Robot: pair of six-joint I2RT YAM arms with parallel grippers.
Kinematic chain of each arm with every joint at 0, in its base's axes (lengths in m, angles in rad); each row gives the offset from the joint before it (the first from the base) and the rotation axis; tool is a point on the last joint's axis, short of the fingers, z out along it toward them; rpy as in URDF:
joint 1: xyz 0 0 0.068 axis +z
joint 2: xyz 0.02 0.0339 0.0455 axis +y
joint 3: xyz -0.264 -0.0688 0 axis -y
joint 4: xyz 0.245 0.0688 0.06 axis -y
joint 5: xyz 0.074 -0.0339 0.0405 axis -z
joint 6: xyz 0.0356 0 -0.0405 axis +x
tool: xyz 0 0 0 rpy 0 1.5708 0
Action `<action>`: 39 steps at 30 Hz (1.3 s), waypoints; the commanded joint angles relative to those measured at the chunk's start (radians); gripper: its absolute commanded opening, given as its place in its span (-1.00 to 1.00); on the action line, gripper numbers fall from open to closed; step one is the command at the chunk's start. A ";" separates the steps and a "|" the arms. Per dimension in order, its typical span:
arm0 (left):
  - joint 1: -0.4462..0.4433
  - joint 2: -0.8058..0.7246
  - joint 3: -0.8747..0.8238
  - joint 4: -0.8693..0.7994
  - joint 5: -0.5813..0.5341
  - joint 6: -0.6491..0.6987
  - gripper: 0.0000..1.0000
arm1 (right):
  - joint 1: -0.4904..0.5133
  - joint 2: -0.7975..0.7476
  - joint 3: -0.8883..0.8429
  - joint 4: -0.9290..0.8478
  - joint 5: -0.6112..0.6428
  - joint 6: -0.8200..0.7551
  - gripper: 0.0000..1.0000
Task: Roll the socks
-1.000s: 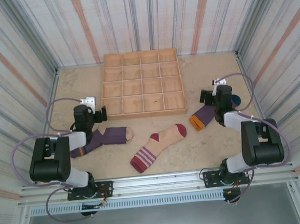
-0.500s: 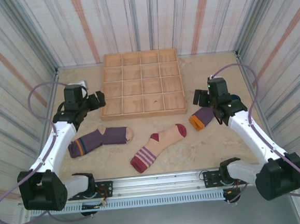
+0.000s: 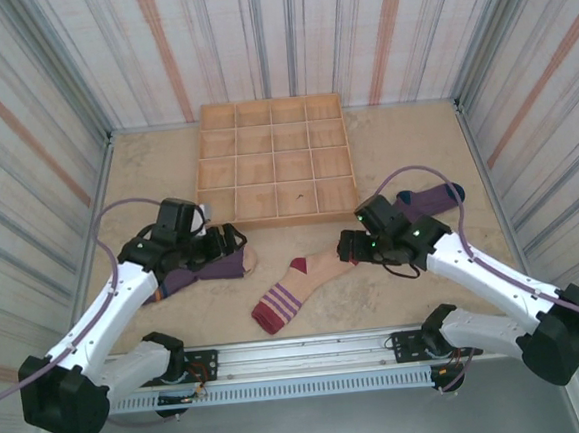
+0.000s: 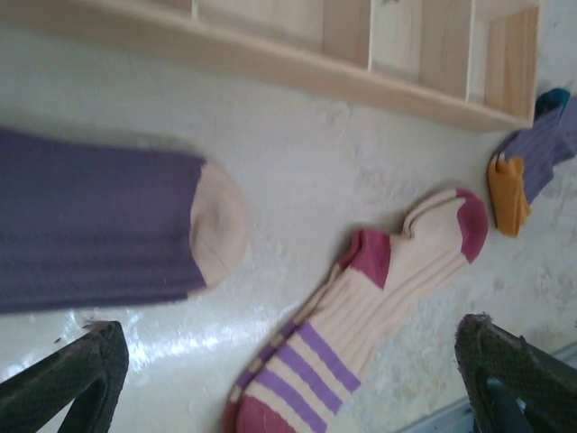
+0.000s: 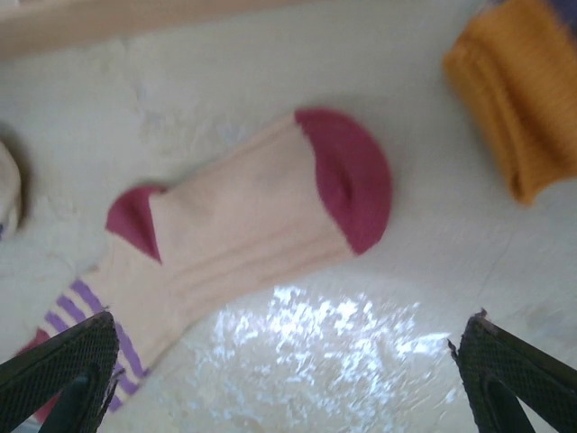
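Observation:
The dark purple sock with a tan toe lies flat at the left. My left gripper hovers open over its toe end. The cream sock with maroon toe and striped cuff lies in the middle. Just above its toe is my right gripper, open with nothing between its fingers. The purple sock with a teal toe lies at the right. Its orange cuff is behind my right arm in the top view.
A wooden tray of square compartments stands behind the socks, its front rim close to both grippers. Striped walls close in the table on three sides. A metal rail runs along the near edge.
Both arms have swung inward. The left gripper went from the back left to the purple sock's toe, the right from the right side to the cream sock's toe. The socks lie unmoved.

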 commanded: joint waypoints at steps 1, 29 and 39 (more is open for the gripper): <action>-0.035 -0.013 -0.037 -0.042 0.044 -0.065 0.93 | 0.056 0.034 -0.039 0.051 -0.042 0.087 0.98; -0.192 0.045 -0.261 0.055 0.129 -0.231 0.64 | -0.007 0.617 0.196 0.308 -0.091 -0.082 0.98; -0.262 0.051 -0.340 0.226 0.178 -0.393 0.47 | 0.130 0.364 0.133 0.317 0.120 -0.164 0.98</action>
